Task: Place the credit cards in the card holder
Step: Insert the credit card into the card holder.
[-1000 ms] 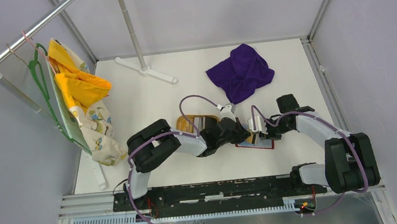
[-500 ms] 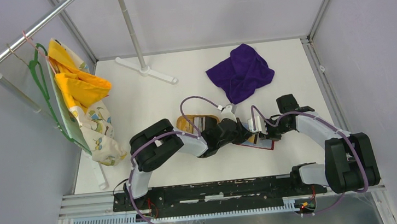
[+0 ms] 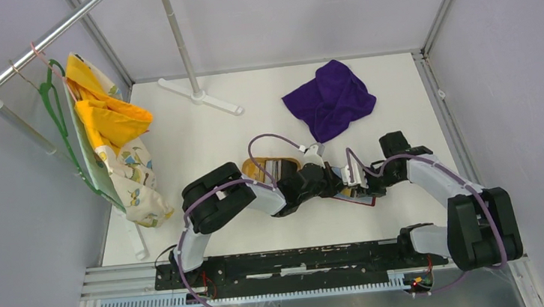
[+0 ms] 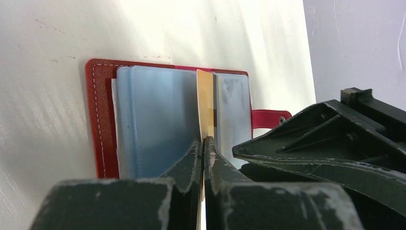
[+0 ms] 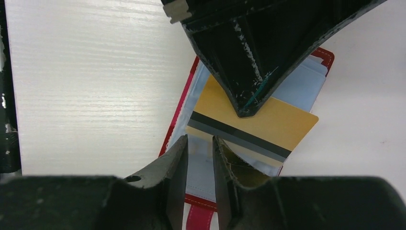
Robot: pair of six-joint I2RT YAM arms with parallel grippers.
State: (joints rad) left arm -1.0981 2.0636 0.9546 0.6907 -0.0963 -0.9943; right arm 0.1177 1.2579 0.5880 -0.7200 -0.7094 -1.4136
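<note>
The card holder point(image 4: 101, 120) is red with white stitching; its sleeves point(image 4: 155, 120) are pale blue. The card point(image 5: 275, 125) is yellow with a black stripe. The tabletop point(image 3: 200, 138) is white. At the back, the cloth point(image 3: 330, 99) is purple; far left, yellow fabric point(image 3: 111, 118) and a green hanger point(image 3: 58, 117).

The left arm point(image 3: 217, 201) has its elbow a little further right than a second ago. The right arm point(image 3: 437, 175) leans in slightly, and less of the holder point(image 3: 360, 199) shows.

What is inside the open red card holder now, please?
The card holder holds clear plastic sleeves, a yellow card in the left gripper standing between them. The gripper hides the nearer pockets.
</note>
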